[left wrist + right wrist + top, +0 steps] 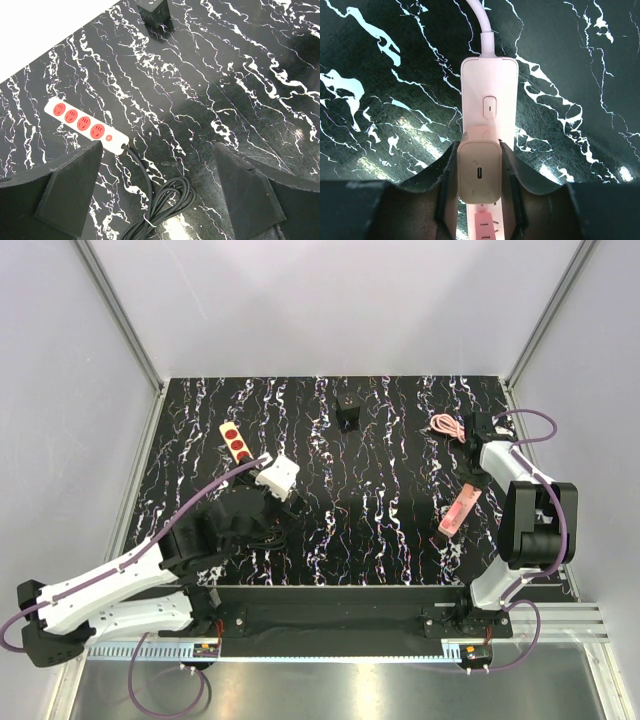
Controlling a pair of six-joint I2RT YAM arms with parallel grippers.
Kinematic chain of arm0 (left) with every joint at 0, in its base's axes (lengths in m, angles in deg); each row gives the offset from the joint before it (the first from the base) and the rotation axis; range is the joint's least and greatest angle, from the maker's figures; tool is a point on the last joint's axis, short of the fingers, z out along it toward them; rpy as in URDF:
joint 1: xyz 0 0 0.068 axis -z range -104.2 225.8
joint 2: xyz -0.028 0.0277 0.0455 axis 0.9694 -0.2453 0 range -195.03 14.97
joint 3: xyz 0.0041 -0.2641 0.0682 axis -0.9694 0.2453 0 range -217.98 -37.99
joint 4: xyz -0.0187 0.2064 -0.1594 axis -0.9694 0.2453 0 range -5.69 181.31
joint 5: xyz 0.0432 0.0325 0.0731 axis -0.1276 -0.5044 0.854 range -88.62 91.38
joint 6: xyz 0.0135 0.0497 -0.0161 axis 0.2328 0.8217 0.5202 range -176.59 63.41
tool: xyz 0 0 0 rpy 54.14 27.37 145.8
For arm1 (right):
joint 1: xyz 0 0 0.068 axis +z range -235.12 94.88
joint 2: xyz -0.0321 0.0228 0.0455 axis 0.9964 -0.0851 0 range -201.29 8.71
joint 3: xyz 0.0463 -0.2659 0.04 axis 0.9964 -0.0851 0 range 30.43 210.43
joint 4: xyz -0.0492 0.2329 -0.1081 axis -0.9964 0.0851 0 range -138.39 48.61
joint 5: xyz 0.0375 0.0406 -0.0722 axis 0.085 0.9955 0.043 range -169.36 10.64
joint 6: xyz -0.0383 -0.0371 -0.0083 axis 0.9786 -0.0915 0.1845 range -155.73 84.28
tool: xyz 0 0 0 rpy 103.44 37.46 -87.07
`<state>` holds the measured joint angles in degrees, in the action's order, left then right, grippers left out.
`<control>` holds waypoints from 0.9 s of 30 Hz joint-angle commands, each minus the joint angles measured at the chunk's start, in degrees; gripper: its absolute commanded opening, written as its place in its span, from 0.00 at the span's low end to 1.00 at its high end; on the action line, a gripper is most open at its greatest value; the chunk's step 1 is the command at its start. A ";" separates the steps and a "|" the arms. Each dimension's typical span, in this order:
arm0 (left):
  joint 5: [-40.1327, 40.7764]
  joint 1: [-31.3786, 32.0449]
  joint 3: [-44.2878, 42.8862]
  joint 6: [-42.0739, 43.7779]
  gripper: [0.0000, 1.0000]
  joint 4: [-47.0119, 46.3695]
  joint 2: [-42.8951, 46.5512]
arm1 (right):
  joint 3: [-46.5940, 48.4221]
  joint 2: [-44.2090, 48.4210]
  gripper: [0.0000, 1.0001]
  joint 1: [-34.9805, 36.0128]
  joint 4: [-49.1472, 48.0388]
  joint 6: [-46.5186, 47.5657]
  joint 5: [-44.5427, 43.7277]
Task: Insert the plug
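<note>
The plug [480,172] is sitting clamped between the jaws of my right gripper [479,146], directly over the pink power strip [487,90], whose long axis is running straight ahead of those jaws; I am judging it not fully seated. My left gripper [159,147] is hanging wide open, well apart.

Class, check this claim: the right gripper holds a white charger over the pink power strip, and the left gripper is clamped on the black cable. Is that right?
One error: the left wrist view shows the left gripper open, the black cable lying loose between its fingers. The right gripper does hold the white charger over the pink power strip.
</note>
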<state>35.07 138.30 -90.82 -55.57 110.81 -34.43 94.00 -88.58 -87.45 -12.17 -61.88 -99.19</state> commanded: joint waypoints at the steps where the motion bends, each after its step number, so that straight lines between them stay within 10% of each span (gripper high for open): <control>1: 0.50 0.17 -1.04 -0.14 0.99 -1.72 1.86 | -8.11 -8.26 0.00 3.30 13.96 -3.82 23.00; 27: 1.20 0.17 -0.25 -0.23 0.99 -3.30 9.59 | -6.53 -6.59 0.00 4.53 22.39 -6.36 29.33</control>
<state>35.55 138.30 -90.82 -55.57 110.18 -25.17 94.18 -88.10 -87.47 -10.94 -61.55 -95.65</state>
